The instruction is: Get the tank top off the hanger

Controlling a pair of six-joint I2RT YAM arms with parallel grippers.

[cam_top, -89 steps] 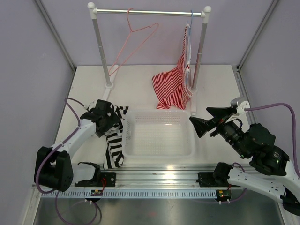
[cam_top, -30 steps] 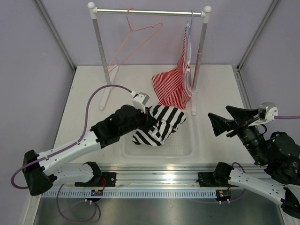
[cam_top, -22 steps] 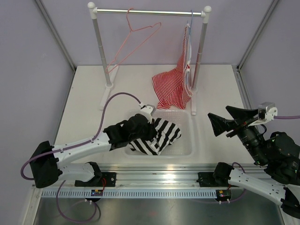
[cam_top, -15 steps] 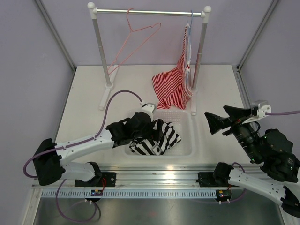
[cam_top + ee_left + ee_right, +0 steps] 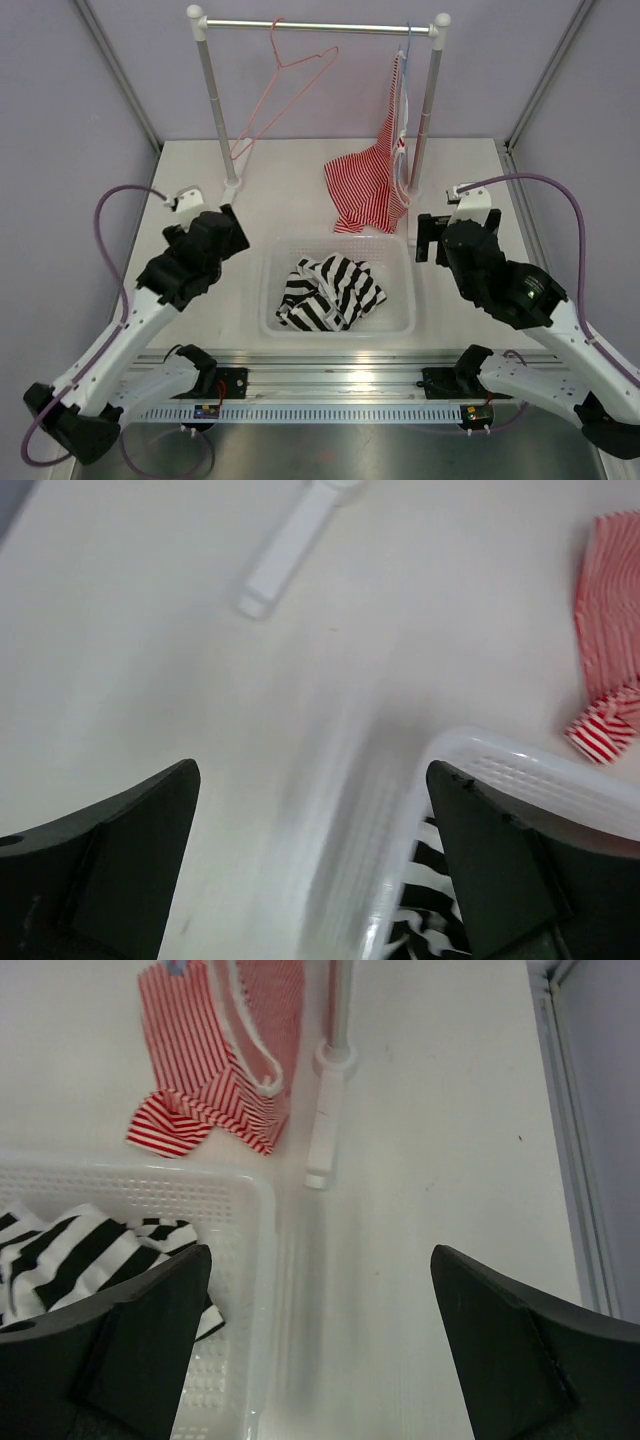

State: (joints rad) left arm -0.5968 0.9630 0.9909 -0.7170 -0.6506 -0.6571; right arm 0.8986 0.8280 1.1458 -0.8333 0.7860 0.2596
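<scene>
The tank top (image 5: 330, 293) lies crumpled inside the white basket (image 5: 268, 290), free of the hanger (image 5: 290, 97), which hangs bare and tilted on the rail (image 5: 320, 27) at the back. I judge the removal done, so what remains is to get clear cleanly.

My left end effector (image 5: 310, 770) is spread wide and holds nothing. It is above the desk (image 5: 200, 180), just left of the basket's rim. My right end effector (image 5: 320, 1250) is likewise wide apart and empty, over the desk at the basket's far right corner, near the rack's foot (image 5: 325, 1140).

To finish well I would lift both straight up before swinging home, so no finger catches the basket wall or drags a fold of striped cloth out. On the right I would mind the rack's post (image 5: 425, 130) and the red-and-white top (image 5: 365, 190) draped beside it.
</scene>
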